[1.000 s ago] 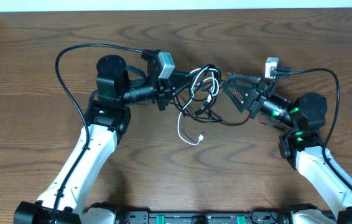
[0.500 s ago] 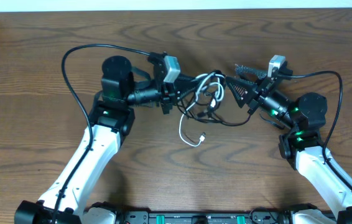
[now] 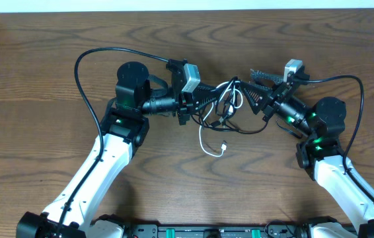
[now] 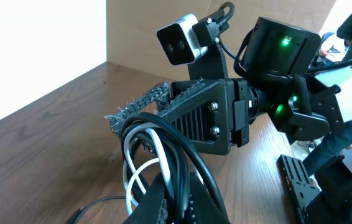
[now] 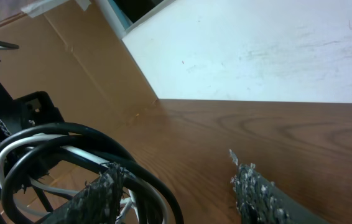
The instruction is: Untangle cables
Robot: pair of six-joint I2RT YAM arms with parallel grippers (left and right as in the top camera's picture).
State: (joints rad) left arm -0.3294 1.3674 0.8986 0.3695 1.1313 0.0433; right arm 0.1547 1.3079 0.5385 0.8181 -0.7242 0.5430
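The cables [image 3: 225,104] form a tangled bundle of black loops and one white cord between the two arms, lifted off the wooden table. My left gripper [image 3: 208,99] is shut on the bundle; in the left wrist view the cables [image 4: 157,155] loop up from its closed jaws [image 4: 177,208]. The white cord [image 3: 207,140] hangs down to a small plug [image 3: 223,148] above the table. My right gripper [image 3: 248,84] stands open at the bundle's right side. In the right wrist view a black loop of the cables [image 5: 51,140] runs along the inside of its left finger [image 5: 101,190].
Thick black arm wires arc over the table at the left [image 3: 84,73] and at the right [image 3: 353,86]. A white wall [image 3: 187,5] borders the table's far edge. A black rail [image 3: 200,231] lies along the near edge.
My left arm has carried the bundle to the right, towards the right gripper. The white cord's plug has moved right in the air. The right gripper has shifted slightly up and right.
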